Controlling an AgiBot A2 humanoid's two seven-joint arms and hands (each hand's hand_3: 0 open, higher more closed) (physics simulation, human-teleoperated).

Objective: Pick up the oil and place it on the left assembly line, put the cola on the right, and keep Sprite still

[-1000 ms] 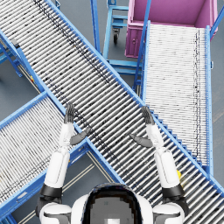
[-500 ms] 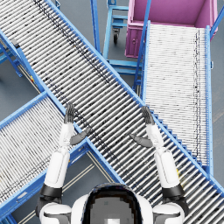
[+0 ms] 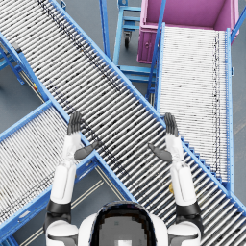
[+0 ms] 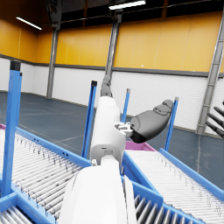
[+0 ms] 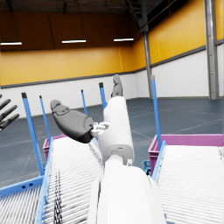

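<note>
Both arms are raised over the roller conveyor, forearms roughly parallel. Left hand and right hand are released and hold nothing, fingers straight ahead and thumbs turned inward toward each other. Oil: on the middle conveyor by the right forearm, partly hidden. Cola, Sprite: position cannot be told from these views.

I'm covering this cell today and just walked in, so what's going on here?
Nothing is being handled at the moment. The humanoid stands at the roller conveyors with its left hand and right hand raised over the middle conveyor, both empty with fingers straight ahead. The oil bottle is partly visible on the middle conveyor by the right forearm; no cola or Sprite bottle shows in any view, on the left line or the right line. A pink bin sits at the right line's far end.
</note>
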